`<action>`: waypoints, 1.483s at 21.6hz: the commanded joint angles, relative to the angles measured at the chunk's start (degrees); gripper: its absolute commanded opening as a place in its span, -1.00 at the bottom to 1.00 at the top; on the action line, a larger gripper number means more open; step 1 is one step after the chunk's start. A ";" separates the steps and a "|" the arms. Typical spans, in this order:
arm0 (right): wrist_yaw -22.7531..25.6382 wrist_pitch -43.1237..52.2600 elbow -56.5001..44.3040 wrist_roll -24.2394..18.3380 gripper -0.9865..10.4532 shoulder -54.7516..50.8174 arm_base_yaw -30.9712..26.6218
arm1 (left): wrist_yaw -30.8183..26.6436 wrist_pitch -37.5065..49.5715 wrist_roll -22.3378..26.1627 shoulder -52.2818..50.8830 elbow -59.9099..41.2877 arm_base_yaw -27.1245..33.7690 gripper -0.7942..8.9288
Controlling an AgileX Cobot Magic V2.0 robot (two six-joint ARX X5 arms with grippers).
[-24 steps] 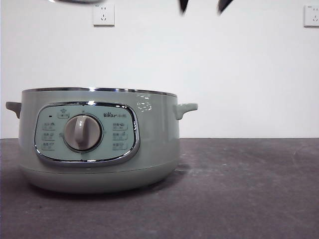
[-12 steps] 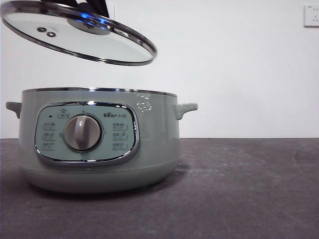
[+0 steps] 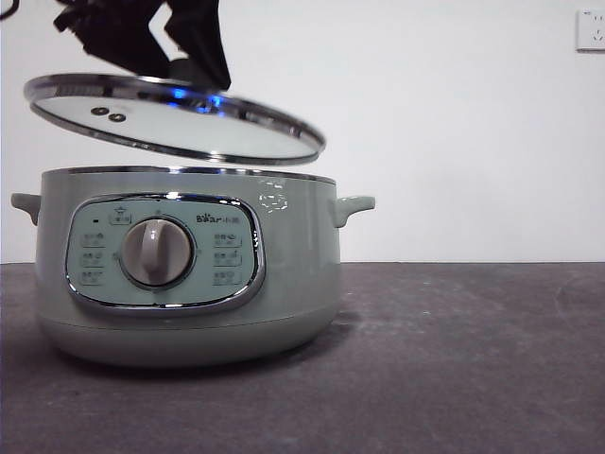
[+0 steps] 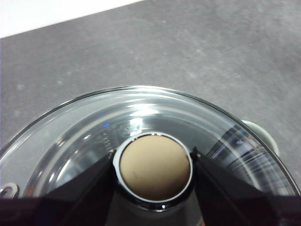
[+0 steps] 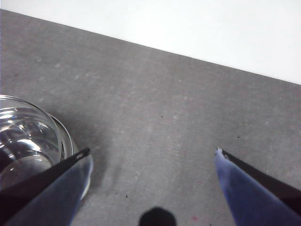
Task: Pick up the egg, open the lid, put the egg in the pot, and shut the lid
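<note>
The glass lid [image 3: 175, 118] hangs tilted just above the open sage-green pot [image 3: 189, 274], its right edge lowest and near the pot's rim. My left gripper [image 3: 189, 66] comes down from above and is shut on the lid's round knob [image 4: 154, 168]. The wrist view shows the glass dome [image 4: 84, 136] around the knob and one pot handle [image 4: 261, 134] beyond it. My right gripper [image 5: 153, 160] is open and empty over the bare table, with the lid's edge [image 5: 28, 136] beside one jaw. The egg is hidden.
The pot stands at the left of the dark grey table [image 3: 454, 359]. A white wall with a socket [image 3: 591, 28] lies behind. Open table stretches to the right of the pot.
The lid has come down from the top of the front view to just over the pot and shifted right. Two black jaw tips at the top edge a second ago are gone.
</note>
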 commanded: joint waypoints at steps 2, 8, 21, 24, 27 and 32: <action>0.17 0.07 0.04 0.72 -0.06 0.04 0.00 | -1.01 5.07 -0.83 -0.68 -0.83 -0.33 -0.85; 0.17 0.09 0.04 0.72 -0.06 0.04 0.00 | -0.98 9.01 -3.58 -0.57 -4.48 -0.31 -0.85; 0.15 0.09 0.04 0.72 -0.06 0.04 0.00 | -0.96 12.35 -5.03 -0.39 -7.87 -0.31 -0.85; 0.15 0.07 0.04 0.72 -0.06 0.04 0.00 | -0.96 12.35 -5.03 -0.04 -7.87 -0.33 -0.85; 0.15 0.09 0.04 0.72 -0.06 0.04 0.00 | -0.96 12.79 -5.05 0.85 -7.87 -0.33 -0.85; 0.15 0.07 0.04 0.70 -0.06 0.04 0.00 | -0.85 12.83 -5.11 3.32 -7.87 -0.33 -0.85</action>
